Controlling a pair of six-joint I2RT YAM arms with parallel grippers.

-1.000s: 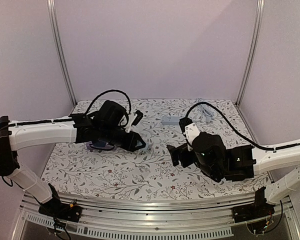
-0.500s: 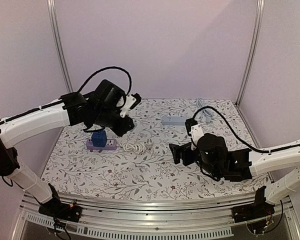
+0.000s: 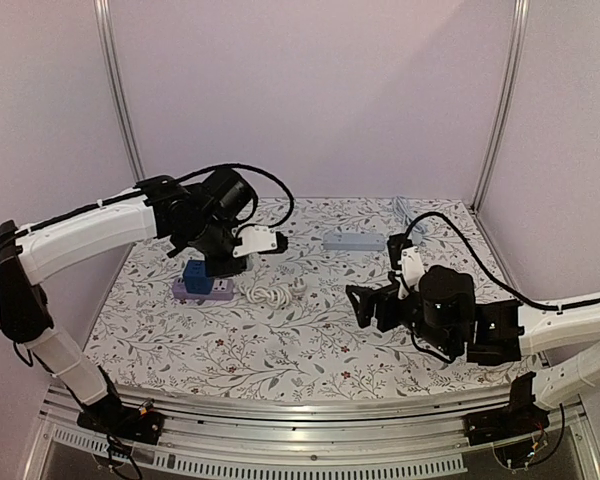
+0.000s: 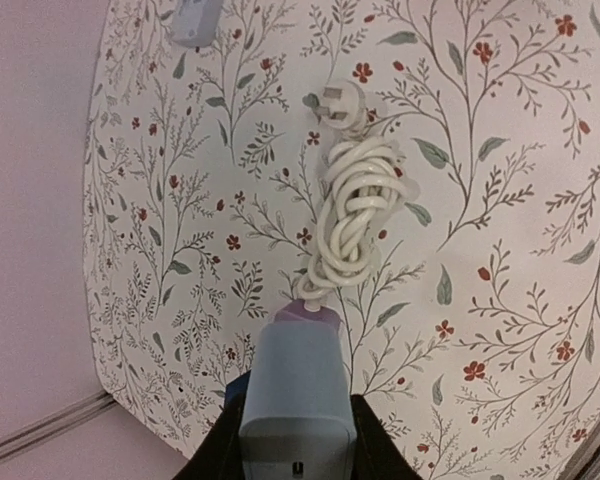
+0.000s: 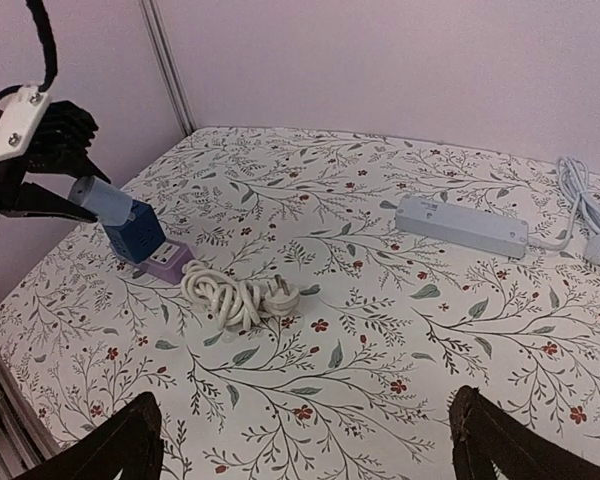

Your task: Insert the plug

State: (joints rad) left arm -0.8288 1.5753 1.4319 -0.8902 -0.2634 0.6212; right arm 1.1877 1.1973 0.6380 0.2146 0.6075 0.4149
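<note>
A blue plug block [image 3: 195, 272] stands on the left end of a purple power strip [image 3: 206, 291] at the table's left. My left gripper [image 3: 210, 262] is shut on a separate, paler grey-blue plug, one dark finger on each side. Past it the strip's purple end [image 4: 305, 312] shows, and in the right wrist view the darker block [image 5: 132, 230] rests on the strip [image 5: 165, 263]. How deep the block sits I cannot tell. My right gripper [image 3: 365, 302] hangs open over the table's middle, nothing between its fingertips [image 5: 130, 440].
The strip's white cord lies coiled [image 3: 272, 293] just right of it, ending in a white plug [image 5: 285, 293]. A grey power strip [image 3: 352, 240] lies at the back, its pale cable [image 5: 580, 195] bunched in the back right corner. Walls and posts close the table's sides.
My left arm has swung back from low over the table and its wrist has turned, uncovering the blue block and purple strip. The right gripper has drifted a little to the right, still open.
</note>
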